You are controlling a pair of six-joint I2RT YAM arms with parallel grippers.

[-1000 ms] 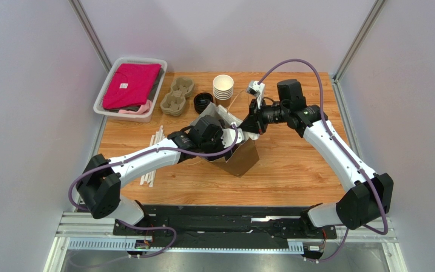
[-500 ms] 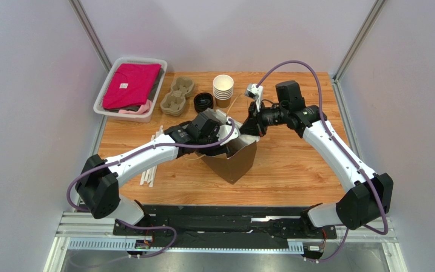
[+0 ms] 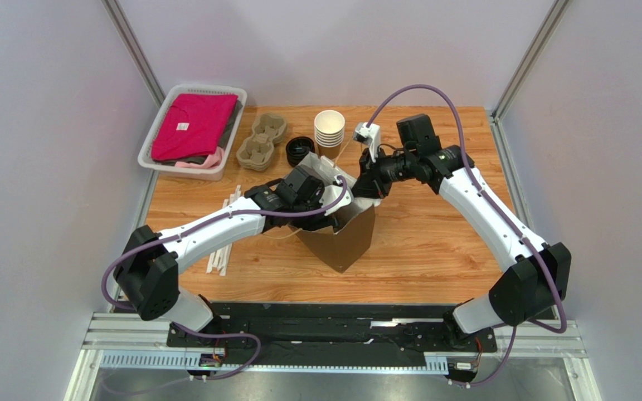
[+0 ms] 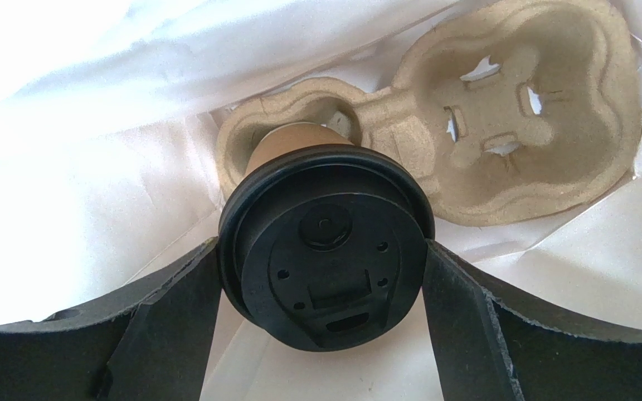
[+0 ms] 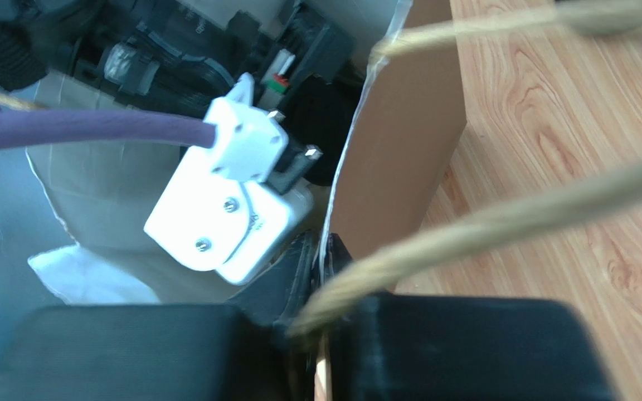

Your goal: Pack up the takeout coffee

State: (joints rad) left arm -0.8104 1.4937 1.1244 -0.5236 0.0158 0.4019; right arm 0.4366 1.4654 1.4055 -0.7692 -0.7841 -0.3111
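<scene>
- We are watching the packing step itself. The left gripper (image 4: 321,255) is clamping the takeout coffee (image 4: 324,276) by its black lid, jaws pressing on both sides. The cup's foot is sitting in one pocket of the pulp carrier (image 4: 542,109) at the bottom of the brown paper bag (image 3: 345,242).
- The right gripper (image 5: 320,271) is pinching the bag's rim, jaws all but together on the paper beside a twine handle (image 5: 500,217). By our reading, it is holding the mouth open.
- We are judging the cup seated, or nearly so. The next move is calling for the left jaws to part and the arm to lift straight out of the bag, without dragging the lid or snagging the white lining (image 4: 90,167).
- The left wrist view is giving us what the overhead view is hiding: cup, carrier and its empty second pocket, all inside the bag.
- The right wrist view alone is showing the pinch on the bag's rim.
- Only the overhead view is showing the bag standing upright on the table (image 3: 433,251), with the stacked cups (image 3: 329,129) and loose lids (image 3: 300,150) lying beyond the bag.
</scene>
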